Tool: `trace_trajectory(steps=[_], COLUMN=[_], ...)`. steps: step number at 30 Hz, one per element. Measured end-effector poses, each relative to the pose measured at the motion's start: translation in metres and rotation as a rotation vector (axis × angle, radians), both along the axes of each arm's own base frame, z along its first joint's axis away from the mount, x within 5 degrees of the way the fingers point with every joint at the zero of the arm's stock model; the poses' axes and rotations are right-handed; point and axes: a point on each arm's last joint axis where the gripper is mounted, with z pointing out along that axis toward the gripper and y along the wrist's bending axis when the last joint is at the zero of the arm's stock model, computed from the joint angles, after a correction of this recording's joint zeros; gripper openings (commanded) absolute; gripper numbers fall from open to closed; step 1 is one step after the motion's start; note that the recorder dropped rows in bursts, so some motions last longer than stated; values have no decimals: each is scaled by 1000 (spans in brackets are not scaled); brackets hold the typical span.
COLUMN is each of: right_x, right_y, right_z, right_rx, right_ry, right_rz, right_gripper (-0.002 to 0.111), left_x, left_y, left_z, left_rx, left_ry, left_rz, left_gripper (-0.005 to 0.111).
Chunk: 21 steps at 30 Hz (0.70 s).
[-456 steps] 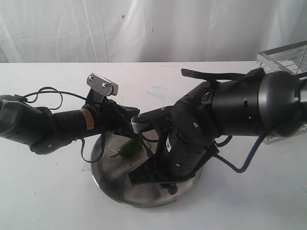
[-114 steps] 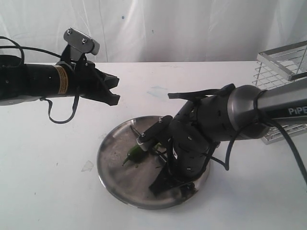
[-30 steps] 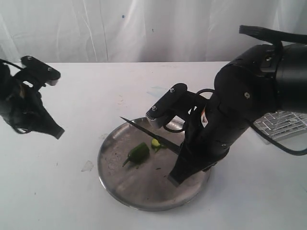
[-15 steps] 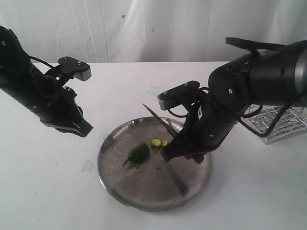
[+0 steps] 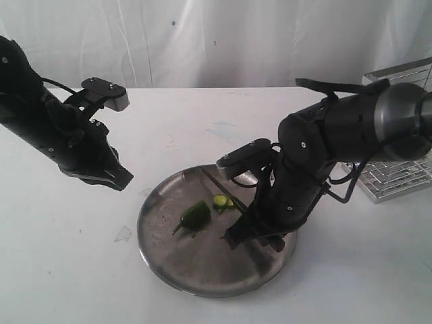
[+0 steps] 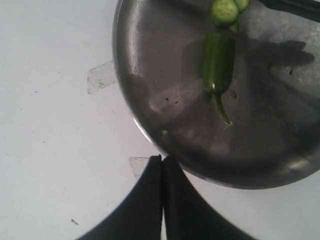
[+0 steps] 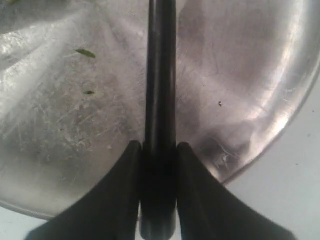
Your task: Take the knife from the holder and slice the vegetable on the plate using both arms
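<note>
The steel plate (image 5: 177, 262) lies mid-table with the green chili (image 5: 194, 214) on it and cut slices (image 5: 221, 201) beside its cut end. My right gripper (image 5: 233, 239) hangs low over the plate's right half, shut on the knife (image 7: 160, 75), whose dark length runs out from between the fingers (image 7: 127, 165) over the plate (image 7: 75, 125). My left gripper (image 5: 124, 183) is shut and empty, left of the plate; its tips (image 6: 162, 160) hover at the plate rim (image 6: 145, 135), apart from the chili (image 6: 217, 65) and slices (image 6: 224, 11). The wire holder (image 5: 395, 177) stands far right.
White table all round, with a white curtain behind. A small scrap of clear tape (image 5: 123, 233) lies on the table left of the plate. The bulky right arm (image 5: 351, 135) spans the space between the plate and the holder.
The right gripper has dropped lower over the plate, bringing the raised knife down flatter. The left arm moved up and away from the plate earlier and has since held still.
</note>
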Motion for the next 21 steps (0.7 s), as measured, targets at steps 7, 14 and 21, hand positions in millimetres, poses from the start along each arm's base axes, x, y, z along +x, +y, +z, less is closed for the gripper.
trace_trajectory(steps=[7, 14, 21], right_x=[1, 1, 3], right_y=[1, 1, 2], right_z=[-6, -6, -2], right_rx=[-6, -6, 11], right_ry=[9, 9, -23], right_rz=[0, 0, 3], right_gripper=[34, 40, 24], left_x=[0, 0, 0], left_y=[0, 0, 0], left_z=[0, 0, 0], left_rx=[0, 0, -2], left_ry=[0, 0, 1], left_rz=[0, 0, 1], left_gripper=[0, 0, 0])
